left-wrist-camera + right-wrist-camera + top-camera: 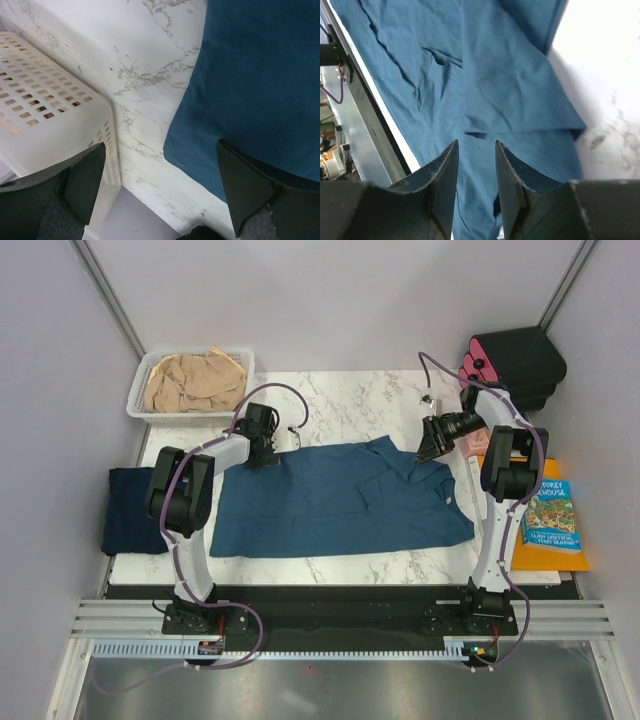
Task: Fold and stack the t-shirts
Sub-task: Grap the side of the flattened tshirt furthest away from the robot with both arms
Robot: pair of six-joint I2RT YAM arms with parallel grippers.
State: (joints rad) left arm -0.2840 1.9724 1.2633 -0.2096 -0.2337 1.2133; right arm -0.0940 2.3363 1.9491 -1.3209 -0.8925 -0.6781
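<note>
**Teal cloth flat on marble, grippers empty**

Soft and lightly creased, the teal-blue t-shirt (340, 500) lies spread on the veined marble table (145, 60). Gaping wide and empty, the left gripper (162, 145) has one finger over the shirt's rounded corner and the other by the slotted basket (45, 115). Above a folded flap hangs the right gripper (476, 143), jaws narrowly parted, holding nothing. Only the top view shows the beige t-shirt (195, 382) crumpled in the basket and the navy t-shirt (128, 510) at the table's left edge.

The teal shirt (260, 85) fills the frame toward 2 o'clock, its rounded corner lying on the marble table (150, 65). The white basket (45, 125) sits at 9 o'clock. The left gripper (161, 145) gapes wide, its 5 o'clock finger overlapping the shirt's edge
</note>
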